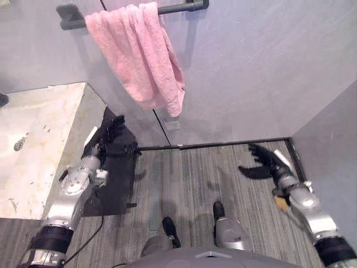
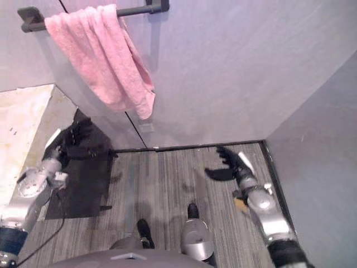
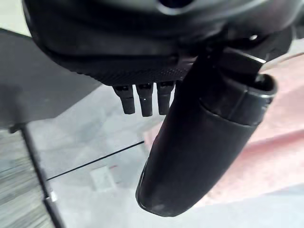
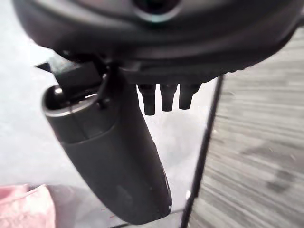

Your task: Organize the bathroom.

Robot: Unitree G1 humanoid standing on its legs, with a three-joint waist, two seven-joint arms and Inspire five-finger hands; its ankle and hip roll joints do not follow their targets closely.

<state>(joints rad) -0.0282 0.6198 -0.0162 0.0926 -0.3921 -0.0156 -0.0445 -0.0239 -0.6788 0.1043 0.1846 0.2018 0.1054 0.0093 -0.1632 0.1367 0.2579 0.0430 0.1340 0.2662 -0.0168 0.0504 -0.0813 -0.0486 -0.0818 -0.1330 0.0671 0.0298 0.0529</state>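
Left eye view: a pink towel (image 1: 142, 53) is hanging over a dark bar (image 1: 178, 8) on the grey wall (image 1: 251, 61), draped unevenly with 1 corner drooping low. The left hand (image 1: 111, 137) is hovering beside the pale counter (image 1: 39, 139), in front of a dark panel (image 1: 120, 167); its fingers are lying straight and loosely apart, gripping nothing, and the towel is hanging well beyond their tips. The right hand (image 1: 266, 162) is hanging over the striped floor (image 1: 189, 178) near the wall's dark baseboard (image 1: 223, 144), fingers spread and empty.

Right eye view: the same towel (image 2: 103, 56) is hanging well beyond both sets of fingertips.

Left wrist view: the left hand's thumb (image 3: 199, 147) is sticking out straight, the fingers (image 3: 145, 97) standing in a row beside it, extended. The towel (image 3: 280, 142) is showing past the thumb, untouched.

Right wrist view: the right thumb (image 4: 114, 161) and fingers (image 4: 166, 97) are extended, holding nothing. A towel corner (image 4: 23, 209) is showing beyond the thumb.
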